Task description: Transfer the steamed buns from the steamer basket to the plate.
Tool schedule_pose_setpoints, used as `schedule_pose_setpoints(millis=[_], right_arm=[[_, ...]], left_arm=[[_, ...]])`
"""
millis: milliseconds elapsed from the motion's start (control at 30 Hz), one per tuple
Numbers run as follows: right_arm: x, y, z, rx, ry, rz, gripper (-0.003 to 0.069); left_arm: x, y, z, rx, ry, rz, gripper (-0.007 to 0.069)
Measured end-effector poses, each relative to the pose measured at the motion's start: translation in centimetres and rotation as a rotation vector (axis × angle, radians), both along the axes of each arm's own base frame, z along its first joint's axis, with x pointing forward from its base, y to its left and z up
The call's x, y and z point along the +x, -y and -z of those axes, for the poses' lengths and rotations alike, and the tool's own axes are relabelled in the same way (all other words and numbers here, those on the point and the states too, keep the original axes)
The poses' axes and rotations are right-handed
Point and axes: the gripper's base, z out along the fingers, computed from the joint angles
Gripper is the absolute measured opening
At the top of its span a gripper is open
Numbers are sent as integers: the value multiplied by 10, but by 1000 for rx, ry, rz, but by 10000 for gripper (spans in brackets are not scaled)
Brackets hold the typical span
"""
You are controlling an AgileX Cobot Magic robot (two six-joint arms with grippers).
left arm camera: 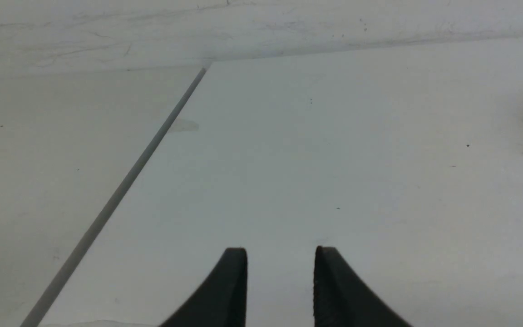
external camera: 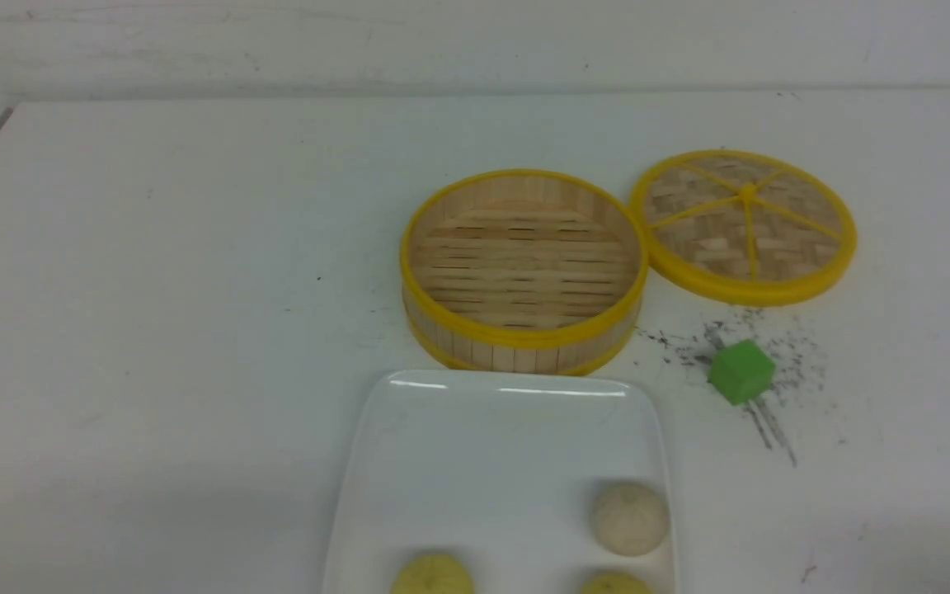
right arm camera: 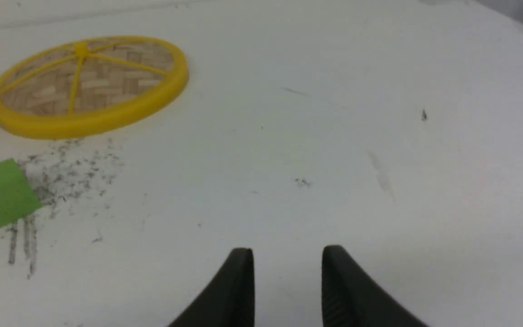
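On the plate (external camera: 475, 445), two yellow steamed buns (external camera: 432, 576) are cut off; both jaws gape, holding nothing.

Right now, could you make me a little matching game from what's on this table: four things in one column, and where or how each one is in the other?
Things:
1. basket
2. beige bun
3. lid
4. green cube

Places or states:
A. on the plate
B. lying flat, to the right of the basket
C. empty, just beyond the plate
D. on dark smudges on the table

Pairs: 1-C, 2-A, 3-B, 4-D
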Motion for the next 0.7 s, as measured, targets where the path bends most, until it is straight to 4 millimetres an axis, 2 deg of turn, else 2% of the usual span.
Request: schedule_pose_setpoints(millis=[167, 567, 700], right_arm=[[-1, 0, 7, 16, -59, 7, 239], [0, 0, 10, 12, -40, 2, 239], [0, 1, 10, -60, -55, -4, 239]], left_arm=[[0, 0, 0, 0, 0, 0, 240], [0, 0, 0, 0, 0, 0, 240], [0, 0, 0, 0, 0, 0, 240]])
